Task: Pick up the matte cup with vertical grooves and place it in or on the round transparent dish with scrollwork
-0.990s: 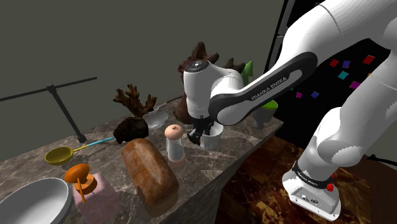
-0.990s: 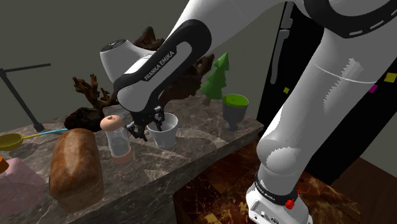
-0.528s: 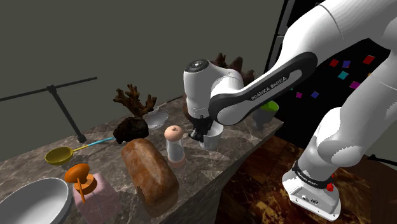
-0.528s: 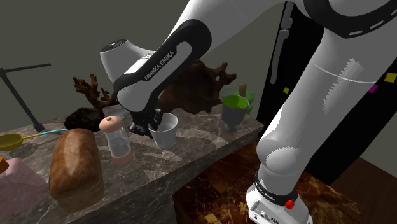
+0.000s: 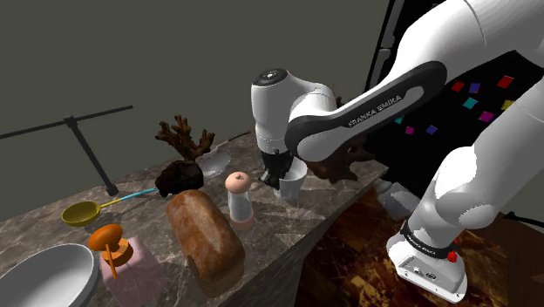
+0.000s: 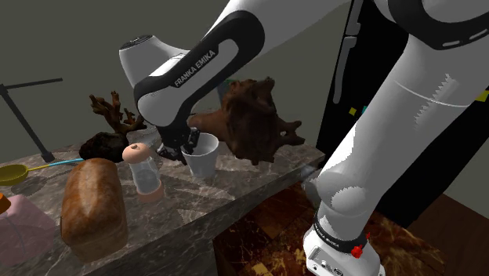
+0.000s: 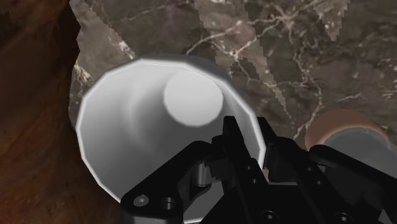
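White tapered cup (image 5: 294,181) sits at the middle of the shoulder view, a little right of centre on the dark veined marble counter (image 5: 288,228), with the all-black two-finger gripper (image 5: 281,174) closed narrowly on its rim. In the second exterior view the cup (image 6: 201,159) stands upright left of centre, and the gripper (image 6: 188,147) grips its left wall, one finger inside and one outside. I cannot tell whether its base touches the counter (image 6: 235,187). The wrist view looks down into the cup (image 7: 143,130), whose rim wall is pinched in the gripper (image 7: 249,137). The round transparent dish (image 5: 214,162) lies further back, up and left of the cup in the shoulder view, well apart from it. A grey shaker with a peach-coloured top (image 5: 237,199) stands just left of the cup, and a brown bread loaf (image 5: 205,234) lies lower left. A dark brown gnarled driftwood piece (image 6: 251,118) rises behind the cup.
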Controlling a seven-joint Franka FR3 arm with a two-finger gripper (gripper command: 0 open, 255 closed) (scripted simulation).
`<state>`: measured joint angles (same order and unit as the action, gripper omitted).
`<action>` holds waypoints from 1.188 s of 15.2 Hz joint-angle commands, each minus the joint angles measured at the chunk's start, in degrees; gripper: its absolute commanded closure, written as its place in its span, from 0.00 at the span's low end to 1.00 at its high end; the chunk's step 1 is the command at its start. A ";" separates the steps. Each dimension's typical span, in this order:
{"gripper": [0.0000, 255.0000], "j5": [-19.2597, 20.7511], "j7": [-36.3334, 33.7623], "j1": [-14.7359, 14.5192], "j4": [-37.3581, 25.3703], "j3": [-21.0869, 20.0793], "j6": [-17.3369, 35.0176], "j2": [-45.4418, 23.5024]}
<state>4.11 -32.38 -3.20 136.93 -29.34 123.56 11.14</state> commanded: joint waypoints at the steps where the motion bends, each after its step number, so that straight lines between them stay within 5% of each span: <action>1: 1.00 -0.51 0.57 -0.11 -0.85 0.21 -1.59 0.88; 18: 1.00 -1.77 3.52 0.05 -11.40 1.59 -14.32 3.51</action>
<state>1.76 -28.81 -3.49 126.99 -27.73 109.59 15.87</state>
